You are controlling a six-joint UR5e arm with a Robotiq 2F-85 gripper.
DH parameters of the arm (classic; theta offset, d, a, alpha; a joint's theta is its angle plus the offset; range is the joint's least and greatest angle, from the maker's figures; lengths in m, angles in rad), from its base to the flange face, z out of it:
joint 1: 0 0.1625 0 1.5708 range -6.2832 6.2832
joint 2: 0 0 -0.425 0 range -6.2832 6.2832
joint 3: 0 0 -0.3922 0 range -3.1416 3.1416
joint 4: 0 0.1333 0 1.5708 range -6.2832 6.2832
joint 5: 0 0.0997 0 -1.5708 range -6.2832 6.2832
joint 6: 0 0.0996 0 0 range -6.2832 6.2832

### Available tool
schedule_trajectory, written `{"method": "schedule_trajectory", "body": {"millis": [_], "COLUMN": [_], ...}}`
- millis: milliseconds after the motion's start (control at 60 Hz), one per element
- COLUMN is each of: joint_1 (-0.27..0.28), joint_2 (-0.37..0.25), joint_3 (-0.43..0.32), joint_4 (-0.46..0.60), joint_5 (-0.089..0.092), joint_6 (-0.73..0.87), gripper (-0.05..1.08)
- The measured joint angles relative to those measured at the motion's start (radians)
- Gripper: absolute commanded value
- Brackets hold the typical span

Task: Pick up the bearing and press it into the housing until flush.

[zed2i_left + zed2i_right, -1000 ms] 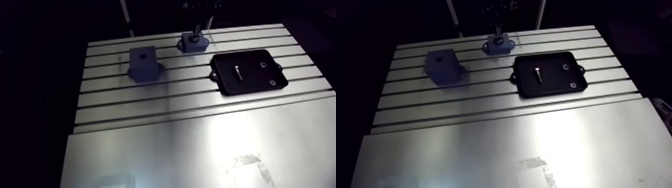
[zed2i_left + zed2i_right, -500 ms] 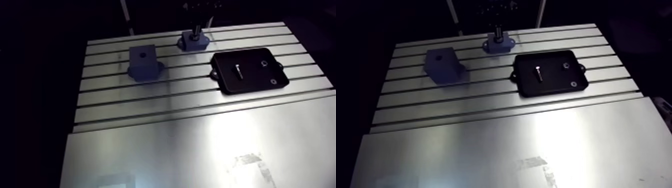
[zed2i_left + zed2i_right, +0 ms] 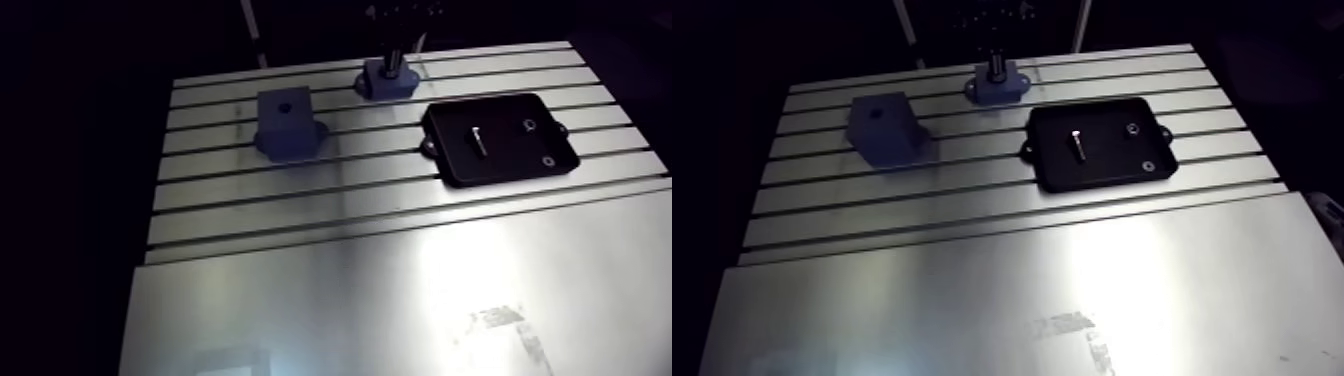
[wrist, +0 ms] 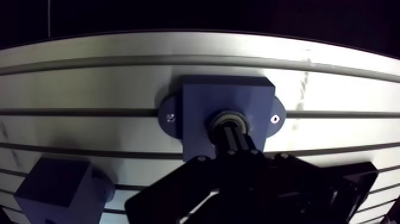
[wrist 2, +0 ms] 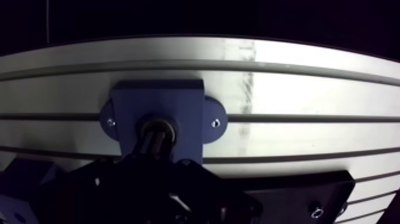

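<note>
- Aluminium, slotted: that is the table (image 3: 300, 290) in the arm view. At its far end my gripper (image 3: 393, 45) hangs directly over the blue housing (image 3: 385, 88). A taller blue block (image 3: 285, 125) stands well apart on one side. A black tray (image 3: 510, 160) holding a small pin (image 3: 476, 139) lies on the other.
- In the wrist view, the bearing (image 4: 231, 121) shows as a pale ring at the mouth of the housing's centre bore, right under my gripper. All is dark there, so I cannot tell how far the gripper is open or whether it has hold of the ring.
- Risk, as I judge it: the ring may sit slightly tilted. Pressing off-axis would jam it proud of the face, not flush.
</note>
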Motion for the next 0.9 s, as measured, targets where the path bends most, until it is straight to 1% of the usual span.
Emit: {"method": "schedule_trajectory", "body": {"millis": [900], "joint_1": [-0.003], "joint_2": [0.000], "joint_3": [0.006], "joint_4": [-0.008], "joint_5": [0.003], "joint_6": [0.000], "gripper": [1.08]}}
